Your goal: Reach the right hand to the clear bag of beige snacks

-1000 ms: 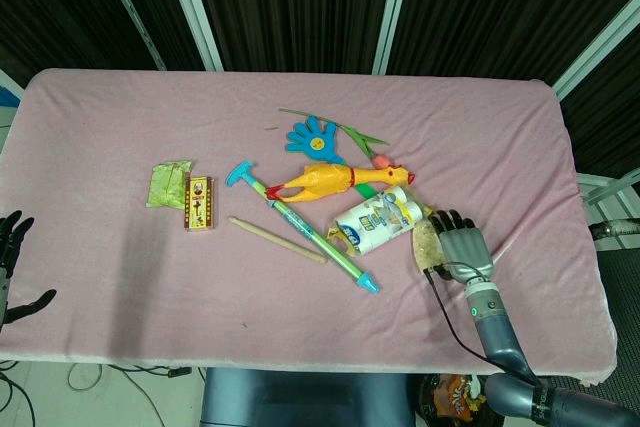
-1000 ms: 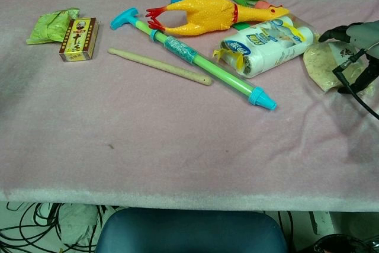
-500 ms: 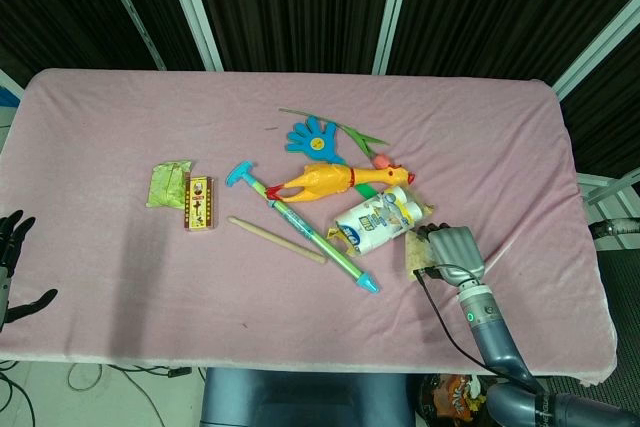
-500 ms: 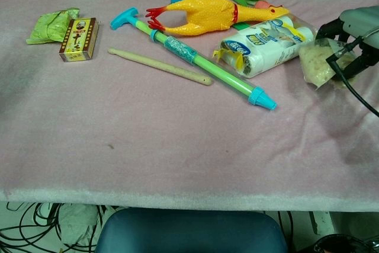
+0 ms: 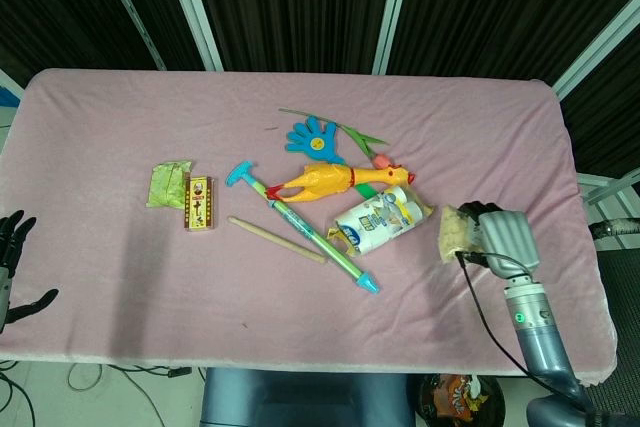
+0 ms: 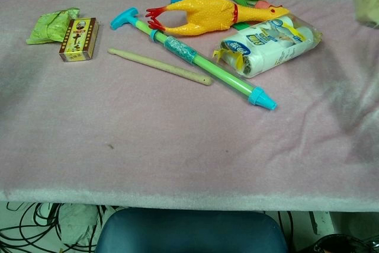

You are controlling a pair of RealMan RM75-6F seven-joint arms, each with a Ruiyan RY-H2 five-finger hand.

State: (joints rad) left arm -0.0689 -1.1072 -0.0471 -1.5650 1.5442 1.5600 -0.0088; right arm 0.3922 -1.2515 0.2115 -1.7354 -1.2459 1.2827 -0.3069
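Lower right of the head view, the right hand [image 5: 503,235] grips the one clear bag of beige snacks [image 5: 453,234] above the pink bench [image 5: 120,127]. One left hand [image 5: 12,247], fingers spread, holds nothing at far left.

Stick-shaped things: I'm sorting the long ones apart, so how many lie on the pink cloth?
2. The green water squirter runs diagonally across the cloth's middle; the wooden stick lies just left of it, nearly parallel. The rubber chicken partly hides the blue hand-shaped clapper.
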